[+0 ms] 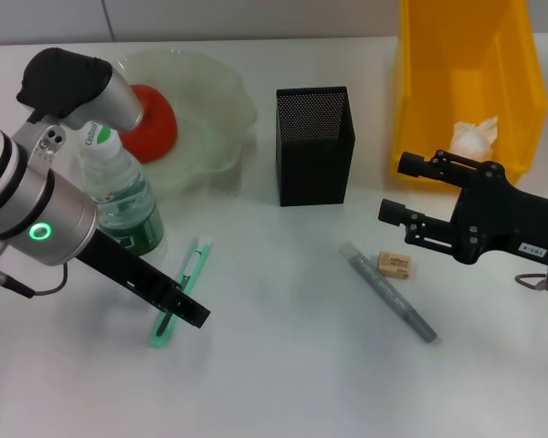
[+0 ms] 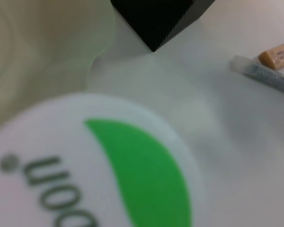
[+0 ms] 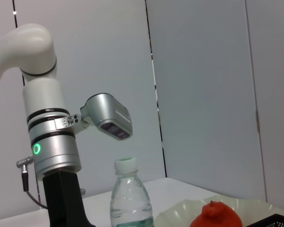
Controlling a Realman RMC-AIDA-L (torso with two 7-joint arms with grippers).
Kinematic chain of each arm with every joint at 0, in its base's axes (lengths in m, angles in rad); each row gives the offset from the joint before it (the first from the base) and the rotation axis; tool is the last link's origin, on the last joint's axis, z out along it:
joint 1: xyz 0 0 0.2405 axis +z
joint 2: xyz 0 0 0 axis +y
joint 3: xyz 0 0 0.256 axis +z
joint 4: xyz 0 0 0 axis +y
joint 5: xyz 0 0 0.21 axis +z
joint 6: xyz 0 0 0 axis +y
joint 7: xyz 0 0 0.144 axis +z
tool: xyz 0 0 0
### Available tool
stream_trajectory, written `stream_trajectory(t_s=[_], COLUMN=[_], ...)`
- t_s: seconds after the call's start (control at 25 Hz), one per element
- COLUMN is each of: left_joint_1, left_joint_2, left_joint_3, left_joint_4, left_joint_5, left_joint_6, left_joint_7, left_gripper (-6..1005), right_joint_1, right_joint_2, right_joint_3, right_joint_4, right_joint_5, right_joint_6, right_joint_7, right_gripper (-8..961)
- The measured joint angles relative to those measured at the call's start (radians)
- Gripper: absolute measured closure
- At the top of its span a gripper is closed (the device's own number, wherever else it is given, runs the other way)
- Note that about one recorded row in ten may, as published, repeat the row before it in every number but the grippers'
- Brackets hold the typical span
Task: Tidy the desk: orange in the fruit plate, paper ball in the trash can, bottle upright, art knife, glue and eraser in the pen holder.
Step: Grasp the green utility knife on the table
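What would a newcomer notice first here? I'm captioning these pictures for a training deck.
Probably the big yellow trash can at the back right, the paper ball inside it. Next, the orange in the pale fruit plate at the back left, and the upright bottle beside the left arm, near the left gripper.

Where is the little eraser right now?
In the head view the eraser lies flat on the table toward the robot's right, just beside the upper end of the grey glue stick and in front of the right gripper.
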Motion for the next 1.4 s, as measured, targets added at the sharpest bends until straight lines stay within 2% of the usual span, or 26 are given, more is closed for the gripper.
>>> stream_trajectory(t_s=[0.96,1.4], left_joint_1=[-0.059,-0.064], left_joint_2=[-0.007,-0.008], left_joint_3=[0.105,0.123], left_joint_4=[0.023,0.014], left_joint_5=[0.049,0.088], left_joint_6=[-0.008,-0.015], left_joint_7=[-0.054,-0.065], left_gripper=[319,319], right_joint_1=[-0.007,-0.008], right_joint_2=[0.001,0.002], right_joint_3=[0.0,0.0], right_joint_4=[0.003,0.008], right_joint_5=[0.004,0.004], right_joint_6=[0.0,0.0], right_joint_7=[0.0,0.0], right_gripper=[267,266])
